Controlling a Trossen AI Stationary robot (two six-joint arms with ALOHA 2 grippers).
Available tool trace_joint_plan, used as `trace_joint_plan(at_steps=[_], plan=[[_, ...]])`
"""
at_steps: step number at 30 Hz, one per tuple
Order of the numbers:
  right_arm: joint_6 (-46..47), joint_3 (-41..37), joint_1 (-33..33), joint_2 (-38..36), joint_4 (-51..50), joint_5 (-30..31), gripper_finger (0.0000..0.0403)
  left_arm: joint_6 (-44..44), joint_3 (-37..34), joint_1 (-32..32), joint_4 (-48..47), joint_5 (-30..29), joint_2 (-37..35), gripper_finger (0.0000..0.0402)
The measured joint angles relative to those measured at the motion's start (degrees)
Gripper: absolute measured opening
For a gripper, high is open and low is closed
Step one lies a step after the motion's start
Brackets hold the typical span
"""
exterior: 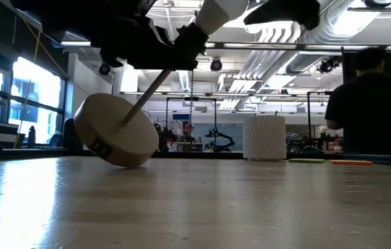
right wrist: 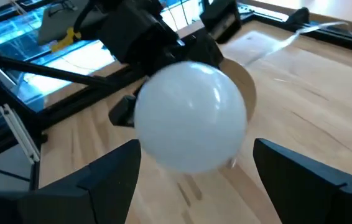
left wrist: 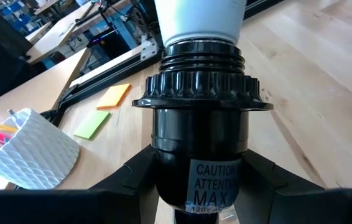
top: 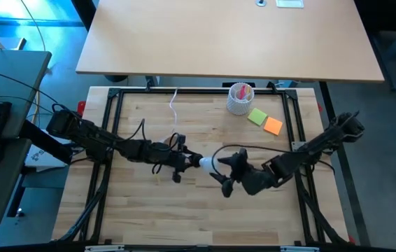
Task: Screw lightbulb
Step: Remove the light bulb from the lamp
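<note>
A lamp stand lies tilted. Its wooden disc base rests on its lower rim on the table, and a thin rod slopes up to the black socket. The white lightbulb sits with its base in that socket's mouth and points toward my right arm. My left gripper is shut on the socket. My right gripper is open, with one finger on each side of the bulb's globe. A gap shows at one finger, and I see no plain touch. My left gripper pinches the socket's smooth lower barrel, below the ribbed collar, between its two fingers. The fingers come from the table's left, nearly level, and lie along the socket. The socket is held clear of the table and slants upward, while the disc base's rim stays on the wood.
A white ribbed cup with pink contents stands at the far middle. A green note and an orange note lie beside it. A white cord lies at the far left. A black frame rims the table. A person sits beyond.
</note>
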Motion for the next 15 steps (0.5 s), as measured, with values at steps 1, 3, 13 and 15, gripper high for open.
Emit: trace_joint_plan(at_steps=[1,3,13,15], plan=[[-0.87,0.00,-0.64,0.00,0.96,-0.78,0.0309,-0.03,0.00,0.02,0.11,0.01,0.00,0.0145],[-2.12,0.00,-1.94,0.00,2.29,-2.62,0.0309,0.14,0.00,0.06,0.10,-0.04,0.00,0.0145],[-10.33,0.00,-6.08,0.00,2.76,-10.37,0.0275,-1.21,-0.02,0.00,-0.20,-0.19,0.02,0.0145],[-15.23,0.27,-6.38,-0.02,2.09,-11.11,0.0259,-1.22,-0.02,-0.02,-0.28,-0.18,0.02,0.0145]])
